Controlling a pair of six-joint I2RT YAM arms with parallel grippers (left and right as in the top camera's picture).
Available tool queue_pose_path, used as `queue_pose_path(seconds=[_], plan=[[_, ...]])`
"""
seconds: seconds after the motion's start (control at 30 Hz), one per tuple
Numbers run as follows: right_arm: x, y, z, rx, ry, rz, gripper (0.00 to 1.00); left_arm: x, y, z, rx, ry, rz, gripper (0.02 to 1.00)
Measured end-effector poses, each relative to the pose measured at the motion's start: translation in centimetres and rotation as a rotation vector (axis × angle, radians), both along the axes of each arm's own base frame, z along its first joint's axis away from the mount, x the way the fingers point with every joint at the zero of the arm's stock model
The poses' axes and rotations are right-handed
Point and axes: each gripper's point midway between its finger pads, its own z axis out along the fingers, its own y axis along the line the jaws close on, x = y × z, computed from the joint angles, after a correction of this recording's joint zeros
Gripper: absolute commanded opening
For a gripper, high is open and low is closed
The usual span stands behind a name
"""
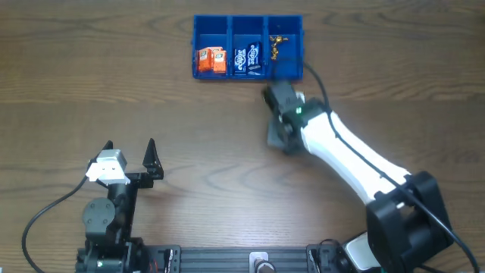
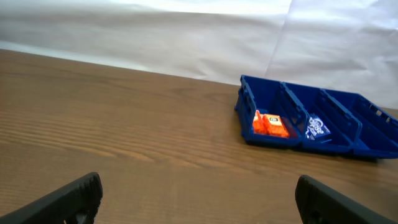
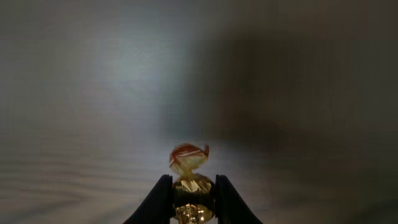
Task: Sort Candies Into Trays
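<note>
Wooden table (image 1: 114,91) bears blue tray (image 1: 195,45)

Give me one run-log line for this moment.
right jaws: shut on gold candy | left jaws: open, empty | tray: orange candies left, blue candies middle, gold pieces right

Surface: a brown wooden table (image 1: 114,83) with visible grain ran across the whole view.
Behind: a white backdrop (image 2: 155,37) rose at its far edge, crossed by one slanted seam.
Light: soft and even.

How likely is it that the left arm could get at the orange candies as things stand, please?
Probably yes: the left gripper is open, and bare table lies between it and the orange candies.
</note>
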Motion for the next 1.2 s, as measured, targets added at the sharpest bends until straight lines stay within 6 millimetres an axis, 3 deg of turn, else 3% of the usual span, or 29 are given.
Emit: queue_pose_path(seconds=[0.17, 0.27, 0.33, 0.43, 0.53, 0.57, 0.73, 0.93, 0.97, 1.13, 1.2], plan=[[7.1, 0.8, 9.9, 0.018, -0.221, 0.004, 0.152, 0.0, 0.0, 0.0, 0.000, 0.001, 0.000, 0.998], [12.3, 0.3, 13.8, 0.005, -0.342, -0.028, 0.152, 0.0, 0.0, 0.0, 0.000, 0.001, 0.000, 0.998], [15.3, -0.1, 14.8, -0.013, -0.389, -0.039, 0.152, 0.0, 0.0, 0.0, 0.000, 0.000, 0.000, 0.998], [19.5, -0.5, 14.0, -0.048, -0.416, -0.042, 0.152, 0.0, 0.0, 0.0, 0.000, 0.000, 0.000, 0.998], [22.0, -0.7, 11.8, -0.065, -0.411, -0.045, 0.159, 0.0, 0.0, 0.0, 0.000, 0.000, 0.000, 0.998], [23.2, -0.9, 9.9, -0.073, -0.401, -0.046, 0.165, 0.0, 0.0, 0.0, 0.000, 0.000, 0.000, 0.998], [24.3, -1.5, 6.6, -0.089, -0.365, -0.052, 0.209, 0.0, 0.0, 0.0, 0.000, 0.000, 0.000, 0.998], [24.7, -1.3, 5.5, -0.085, -0.358, -0.048, 0.237, 0.0, 0.0, 0.0, 0.000, 0.000, 0.000, 0.996], [24.8, -1.2, 5.4, -0.080, -0.356, -0.045, 0.314, 0.0, 0.0, 0.0, 0.000, 0.000, 0.000, 0.998], [24.8, -1.0, 4.8, -0.077, -0.345, -0.037, 0.961, 0.0, 0.0, 0.0, 0.000, 0.000, 0.000, 0.998], [24.8, -1.0, 4.7, -0.074, -0.343, -0.037, 1.000, 0.0, 0.0, 0.0, 0.000, 0.000, 0.000, 0.998]])
